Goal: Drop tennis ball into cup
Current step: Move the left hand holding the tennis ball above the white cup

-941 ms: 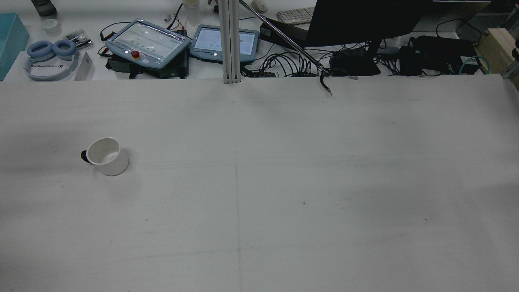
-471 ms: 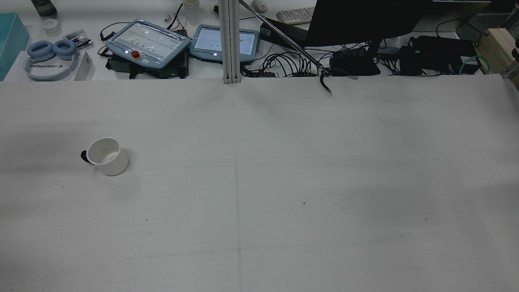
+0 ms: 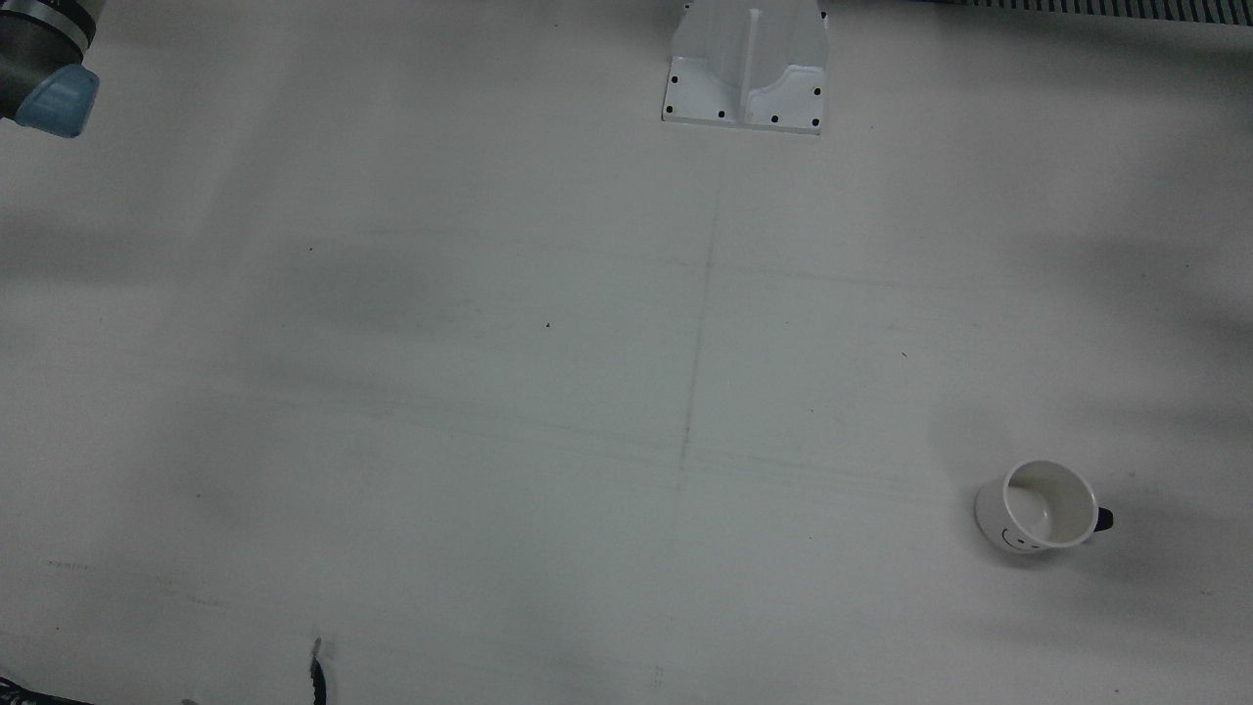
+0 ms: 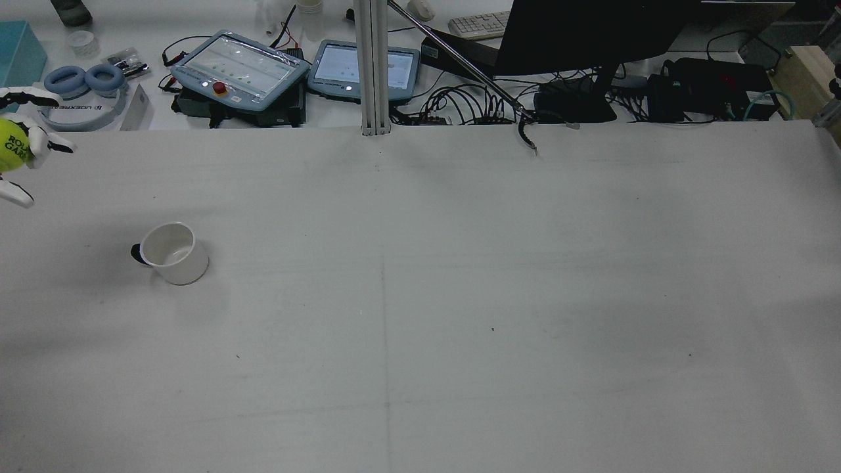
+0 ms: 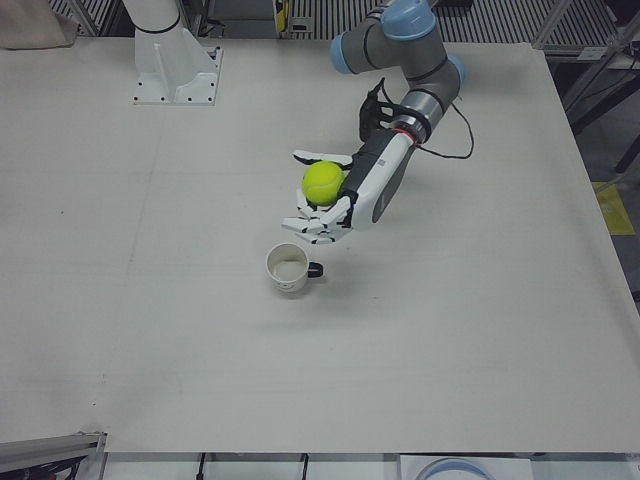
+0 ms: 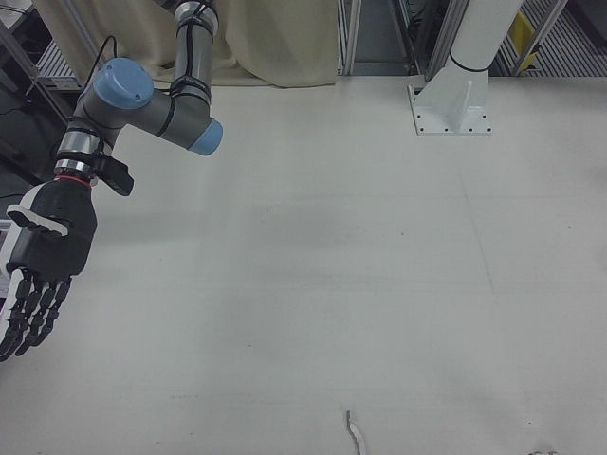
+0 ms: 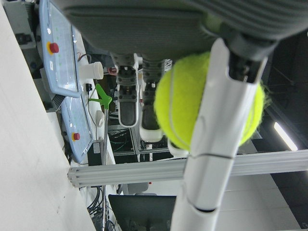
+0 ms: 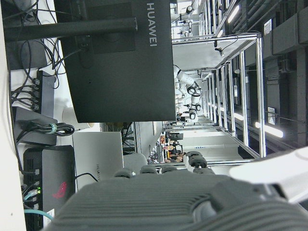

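A yellow-green tennis ball (image 5: 323, 182) sits in my left hand (image 5: 335, 205), whose fingers curl around it, held above the table. The white cup (image 5: 288, 268) with a black handle stands upright and empty just below and in front of that hand, apart from it. In the rear view the ball (image 4: 10, 146) and left hand (image 4: 23, 148) show at the far left edge, left of the cup (image 4: 172, 253). The left hand view shows the ball (image 7: 178, 110) behind a finger (image 7: 216, 144). The cup also shows in the front view (image 3: 1045, 506). My right hand (image 6: 43, 256) hangs open and empty.
A white post base (image 3: 746, 64) is bolted at the table's robot side. Control tablets (image 4: 240, 69), headphones (image 4: 82, 92), a monitor (image 4: 591, 33) and cables lie beyond the table's far edge. The right arm's elbow (image 3: 44, 69) shows at a corner.
My left hand with the tennis ball has come into the rear view at the left edge; it was out of that view before. The cup has not moved.
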{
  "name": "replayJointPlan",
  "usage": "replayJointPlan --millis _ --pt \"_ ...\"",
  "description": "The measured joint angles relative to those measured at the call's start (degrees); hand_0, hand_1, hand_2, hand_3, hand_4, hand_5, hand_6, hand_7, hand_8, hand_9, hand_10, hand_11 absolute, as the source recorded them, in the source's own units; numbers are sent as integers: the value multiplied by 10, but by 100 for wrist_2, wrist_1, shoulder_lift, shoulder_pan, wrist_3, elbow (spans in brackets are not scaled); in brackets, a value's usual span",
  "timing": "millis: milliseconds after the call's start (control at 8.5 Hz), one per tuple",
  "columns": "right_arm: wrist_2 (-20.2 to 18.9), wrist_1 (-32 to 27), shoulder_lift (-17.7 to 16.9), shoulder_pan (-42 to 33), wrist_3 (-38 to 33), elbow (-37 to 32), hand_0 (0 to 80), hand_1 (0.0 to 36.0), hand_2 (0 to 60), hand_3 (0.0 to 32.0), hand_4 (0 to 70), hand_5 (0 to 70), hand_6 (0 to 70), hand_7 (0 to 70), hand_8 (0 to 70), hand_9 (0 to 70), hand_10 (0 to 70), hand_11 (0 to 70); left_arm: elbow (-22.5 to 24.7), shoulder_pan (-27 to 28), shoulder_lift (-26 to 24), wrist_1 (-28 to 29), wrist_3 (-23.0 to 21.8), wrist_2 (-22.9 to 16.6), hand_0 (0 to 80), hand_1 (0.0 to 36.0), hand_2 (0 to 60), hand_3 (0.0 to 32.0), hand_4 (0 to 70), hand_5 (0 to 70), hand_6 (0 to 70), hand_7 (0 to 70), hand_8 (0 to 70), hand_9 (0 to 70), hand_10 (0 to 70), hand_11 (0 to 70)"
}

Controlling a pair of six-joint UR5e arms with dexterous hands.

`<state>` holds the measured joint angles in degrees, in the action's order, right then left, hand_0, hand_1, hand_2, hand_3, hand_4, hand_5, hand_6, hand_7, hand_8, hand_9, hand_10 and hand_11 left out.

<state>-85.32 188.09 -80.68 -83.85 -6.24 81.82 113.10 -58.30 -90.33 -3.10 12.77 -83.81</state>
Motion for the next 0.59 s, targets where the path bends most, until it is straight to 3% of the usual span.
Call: replayJointPlan --millis 353,588 --pt "1 0 0 0 0 0 0 0 0 0 0 0 0 0 0 0 0 0 -927 628 -1016 18 88 198 800 232 6 0 208 288 700 700 571 559 220 339" --pt "-1 0 0 0 0 0 0 0 0 0 0 0 0 0 0 0 0 0 -1327 807 -1321 123 203 256 800 232 4 0 208 288 700 700 573 559 220 339"
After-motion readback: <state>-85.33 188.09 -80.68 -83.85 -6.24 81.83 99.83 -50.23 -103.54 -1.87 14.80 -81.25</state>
